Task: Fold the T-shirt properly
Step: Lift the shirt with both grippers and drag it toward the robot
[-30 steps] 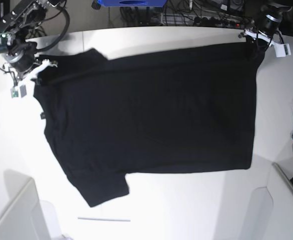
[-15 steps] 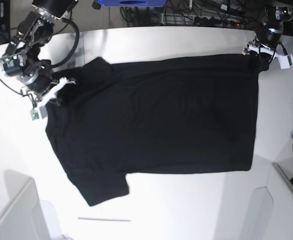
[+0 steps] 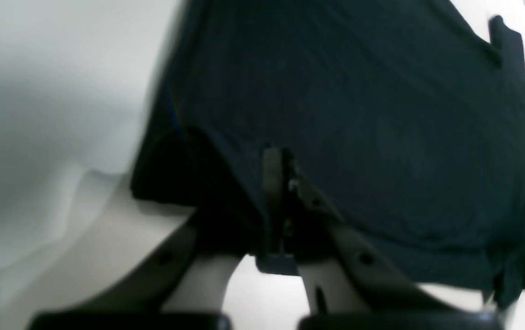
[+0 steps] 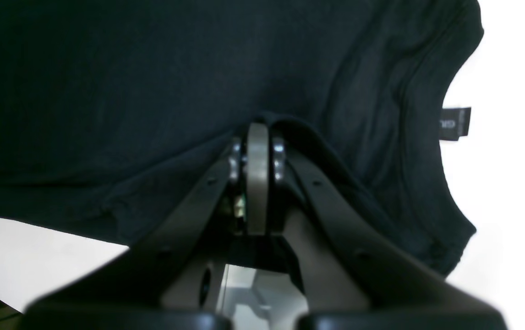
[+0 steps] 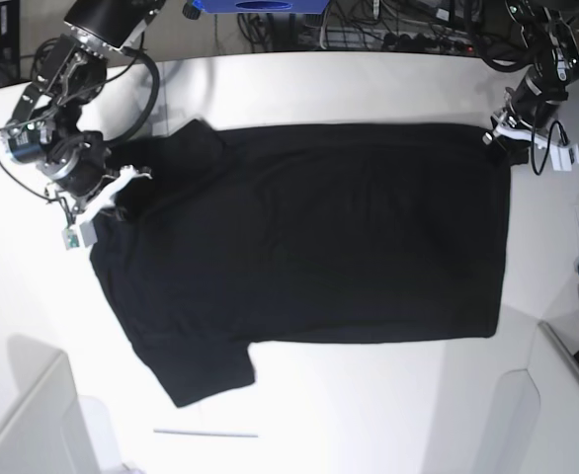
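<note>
The T-shirt (image 5: 309, 232) lies partly on the white table (image 5: 388, 405), its far side held up. The left gripper (image 3: 277, 158) is clamped on a hem corner, the right gripper (image 4: 257, 133) pinches cloth beside the collar. Only the right wrist view shows the neck tag (image 4: 455, 123), just beyond its fingers.

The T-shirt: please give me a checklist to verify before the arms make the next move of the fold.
1. Left gripper has its jaws shut on the T-shirt at the hem corner: ok.
2. Right gripper has its jaws shut on cloth near the collar: ok.
3. Neck tag visible beside the collar: ok.
4. Body lies flat on the table: not ok, far side lifted.
5. Near sleeve spread out, not tucked: ok.
6. Far sleeve flat: not ok, bunched.
</note>
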Tool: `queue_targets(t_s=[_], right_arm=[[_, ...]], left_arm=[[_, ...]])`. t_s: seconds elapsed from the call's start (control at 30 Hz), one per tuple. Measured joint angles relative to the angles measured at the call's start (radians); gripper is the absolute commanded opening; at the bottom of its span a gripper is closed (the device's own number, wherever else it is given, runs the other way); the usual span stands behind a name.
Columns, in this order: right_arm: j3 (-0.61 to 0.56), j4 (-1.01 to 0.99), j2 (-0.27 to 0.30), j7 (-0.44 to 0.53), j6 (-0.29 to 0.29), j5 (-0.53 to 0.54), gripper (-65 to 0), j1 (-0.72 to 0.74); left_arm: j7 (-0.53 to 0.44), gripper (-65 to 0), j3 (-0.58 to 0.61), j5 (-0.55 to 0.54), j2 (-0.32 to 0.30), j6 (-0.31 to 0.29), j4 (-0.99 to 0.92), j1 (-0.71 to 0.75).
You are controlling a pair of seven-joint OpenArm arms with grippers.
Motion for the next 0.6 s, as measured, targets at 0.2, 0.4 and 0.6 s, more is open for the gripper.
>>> queue_targets(t_s=[0.2, 0.4, 0.6], right_arm=[[0.0, 0.0, 0.017, 0.003, -0.043, 0.001, -65.0, 0.03], [0.0, -0.03, 0.019, 0.008, -0.045, 0.002, -65.0, 0.069], [0.0, -0.085, 0.019, 0.056, -0.046, -0.005, -65.0, 0.074]], left_arm=[[0.014, -65.0, 0.003, -0.003, 0.0, 0.022, -0.048, -0.045], [0.017, -65.0, 0.005, 0.001, 0.0, 0.025, -0.087, -0.08], [0.017, -65.0, 0.005, -0.003, -0.002, 0.024, -0.091, -0.105]])
